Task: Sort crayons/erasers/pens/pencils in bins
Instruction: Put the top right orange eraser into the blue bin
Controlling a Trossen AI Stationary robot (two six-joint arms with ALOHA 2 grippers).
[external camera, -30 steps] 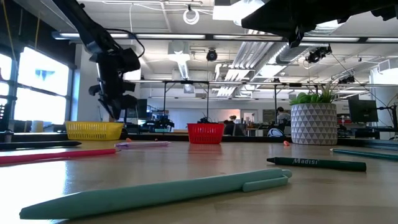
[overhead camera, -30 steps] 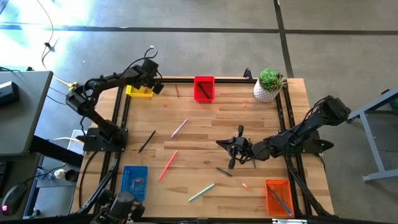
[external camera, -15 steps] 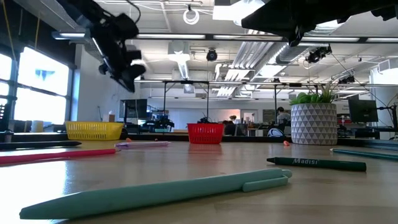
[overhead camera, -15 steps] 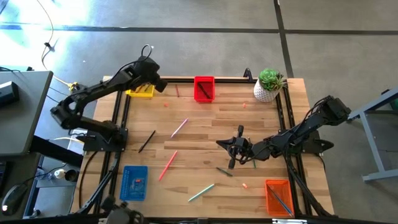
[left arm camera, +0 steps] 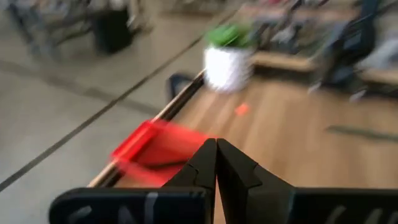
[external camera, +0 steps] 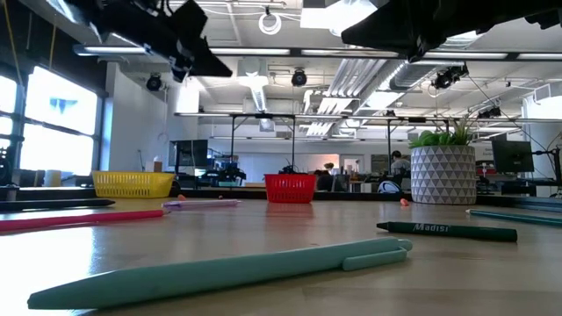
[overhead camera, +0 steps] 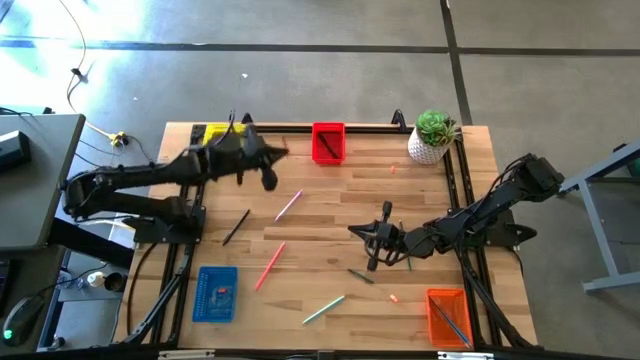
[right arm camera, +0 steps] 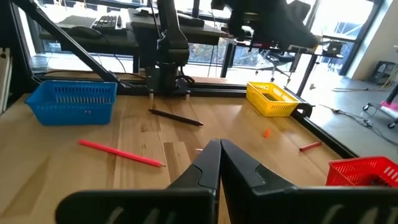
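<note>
My left gripper (overhead camera: 283, 153) hangs shut and empty, high above the table's far left part, pointing toward the red bin (overhead camera: 328, 142); its closed fingers (left arm camera: 216, 155) show in the left wrist view. My right gripper (overhead camera: 356, 232) rests shut and empty high over the table's middle right, its fingers (right arm camera: 219, 152) closed. The yellow bin (overhead camera: 214, 133) is half hidden under the left arm. The blue bin (overhead camera: 216, 293) and orange bin (overhead camera: 448, 315) stand at the near edge. A pink pencil (overhead camera: 288, 205), black pen (overhead camera: 236, 226), red pen (overhead camera: 270, 265), teal pen (overhead camera: 324, 308) and green crayon (overhead camera: 360, 276) lie flat.
A white plant pot (overhead camera: 432, 135) stands at the far right corner. Small orange pieces (overhead camera: 393, 297) and a short red crayon (overhead camera: 285, 147) lie scattered on the wood. Black rails frame the tabletop.
My left gripper has risen from just above the yellow bin and swung toward the table's right and near side. It has tipped from pointing down to pointing nearly level toward the red bin.
</note>
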